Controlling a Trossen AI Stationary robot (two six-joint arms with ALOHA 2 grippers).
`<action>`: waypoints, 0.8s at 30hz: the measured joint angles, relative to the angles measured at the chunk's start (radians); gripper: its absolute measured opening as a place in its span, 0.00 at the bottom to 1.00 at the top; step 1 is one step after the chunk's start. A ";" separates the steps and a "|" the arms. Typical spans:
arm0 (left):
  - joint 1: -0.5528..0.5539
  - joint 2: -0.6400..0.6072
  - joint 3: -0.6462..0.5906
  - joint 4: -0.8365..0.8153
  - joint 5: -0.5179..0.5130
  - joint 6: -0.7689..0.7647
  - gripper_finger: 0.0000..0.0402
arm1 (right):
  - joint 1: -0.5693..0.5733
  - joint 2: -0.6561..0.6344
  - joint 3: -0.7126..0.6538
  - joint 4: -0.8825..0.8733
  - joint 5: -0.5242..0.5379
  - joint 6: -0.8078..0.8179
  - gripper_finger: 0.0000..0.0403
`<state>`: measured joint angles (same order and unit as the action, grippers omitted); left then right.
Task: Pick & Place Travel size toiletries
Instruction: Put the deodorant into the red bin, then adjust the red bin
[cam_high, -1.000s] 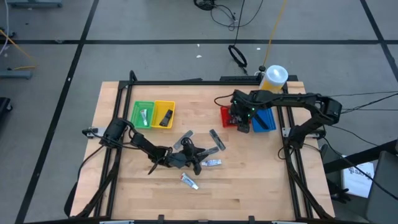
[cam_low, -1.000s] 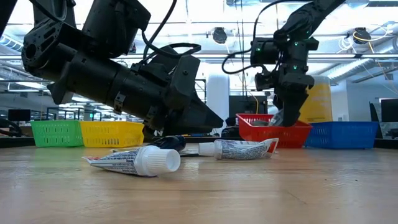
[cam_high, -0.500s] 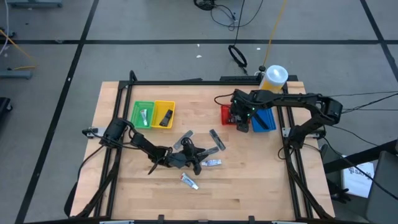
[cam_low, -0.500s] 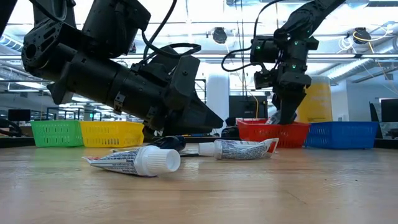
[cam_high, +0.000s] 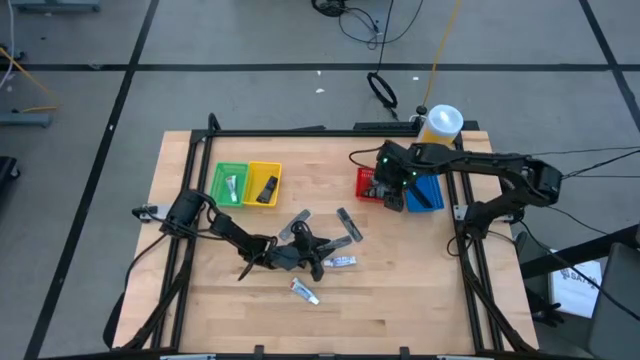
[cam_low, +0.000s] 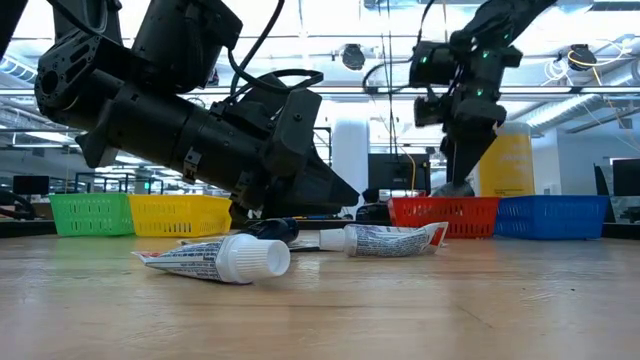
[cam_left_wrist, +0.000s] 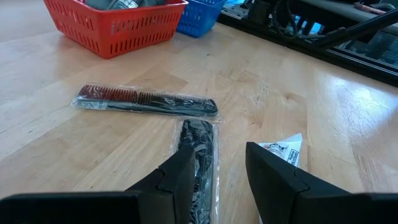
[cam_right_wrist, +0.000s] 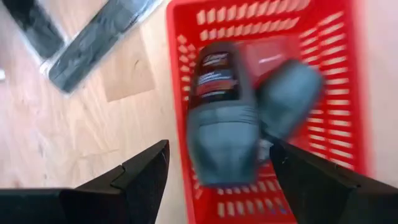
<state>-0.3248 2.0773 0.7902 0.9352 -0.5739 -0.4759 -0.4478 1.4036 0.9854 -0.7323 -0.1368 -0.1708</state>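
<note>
Several travel size toiletries lie mid-table: three dark flat packets (cam_high: 347, 225) (cam_high: 300, 226) and two white tubes (cam_high: 340, 262) (cam_high: 305, 291). My left gripper (cam_high: 320, 262) (cam_left_wrist: 227, 177) is low over them and open. One dark packet (cam_left_wrist: 199, 146) lies by one finger, a tube's crimped end (cam_left_wrist: 281, 149) by the other, and bare wood shows between them. My right gripper (cam_low: 455, 178) (cam_right_wrist: 217, 180) hangs open above the red basket (cam_high: 364, 185). Inside the basket lie a grey bottle with a dark label (cam_right_wrist: 221, 124) and another grey item (cam_right_wrist: 289, 99). My left gripper has one finger (cam_left_wrist: 180, 177) over the near end of the dark packet (cam_left_wrist: 198, 168). I cannot tell whether it touches the packet.
A green basket (cam_high: 230, 183) and a yellow basket (cam_high: 266, 183) at the far left each hold an item. A blue basket (cam_high: 427, 193) stands beside the red one, with a big yellow white-capped jar (cam_high: 440, 124) behind them. A black frame (cam_high: 300, 131) rims the table.
My right gripper has risen straight up out of the red basket. The grey item that showed at its fingertips now lies down in the basket, let go.
</note>
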 joint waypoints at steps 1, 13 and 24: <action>0.000 0.000 0.000 0.000 0.000 0.000 0.35 | 0.002 -0.022 0.000 -0.007 0.017 0.006 0.68; 0.001 0.000 0.000 0.000 0.000 0.000 0.35 | 0.035 -0.089 -0.076 0.111 -0.044 0.106 0.37; 0.001 0.000 0.000 0.001 0.000 -0.007 0.35 | 0.037 -0.092 -0.098 0.168 0.002 0.123 0.02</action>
<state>-0.3241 2.0773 0.7902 0.9363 -0.5739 -0.4828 -0.4110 1.3113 0.8879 -0.5647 -0.1345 -0.0480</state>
